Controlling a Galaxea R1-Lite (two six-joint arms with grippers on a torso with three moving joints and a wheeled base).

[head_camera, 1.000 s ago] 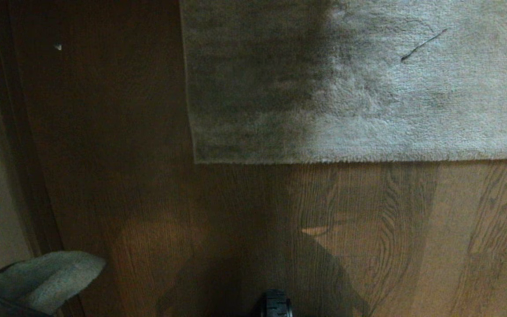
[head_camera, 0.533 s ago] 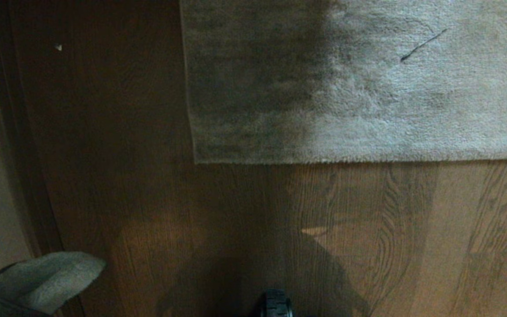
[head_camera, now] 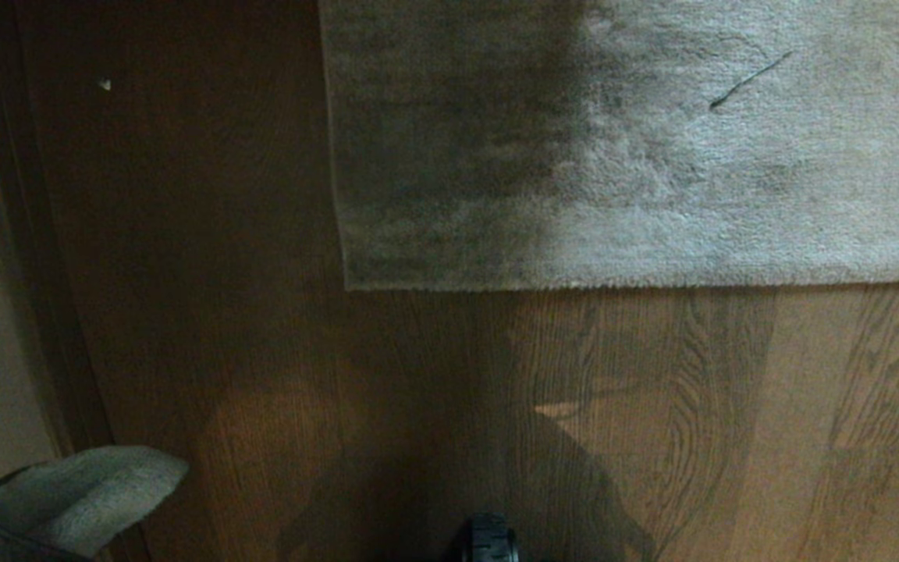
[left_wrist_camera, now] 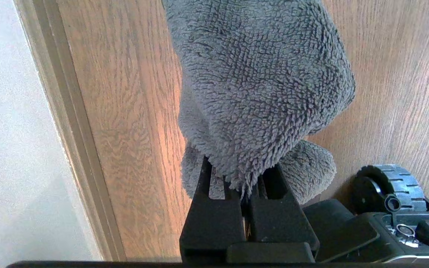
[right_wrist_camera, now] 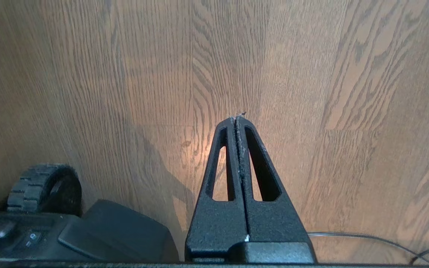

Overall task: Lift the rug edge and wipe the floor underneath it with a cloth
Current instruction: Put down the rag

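**Inspector:** Head view first. What is cut off or obscured?

**Assessor:** The rug (head_camera: 637,140) runs out of frame at the far and right sides; only its near border and one square corner, the rug edge (head_camera: 574,286), are visible. Its part nearest that corner lies in deep shadow, pile hard to read. Neither arm shows there; the cloth (head_camera: 75,499) is clipped at the frame's corner, well apart from the rug edge, towards the skirting board (head_camera: 36,273).

**Inspector:** Condition of the rug edge?

**Assessor:** Lying flat on the floor (head_camera: 652,406), straight, light grey short pile. A thin dark strand (head_camera: 752,78) sits on the rug, well back from the edge.

**Inspector:** The jaws?

**Assessor:** Left gripper (left_wrist_camera: 244,182): jaws pinching the cloth, whose plush grey fold covers the tips. Right gripper (right_wrist_camera: 238,119): jaws pressed together, holding nothing, above bare boards. No rug edge appears in either wrist view. A black wheel (right_wrist_camera: 43,186) of the base sits beside each gripper.
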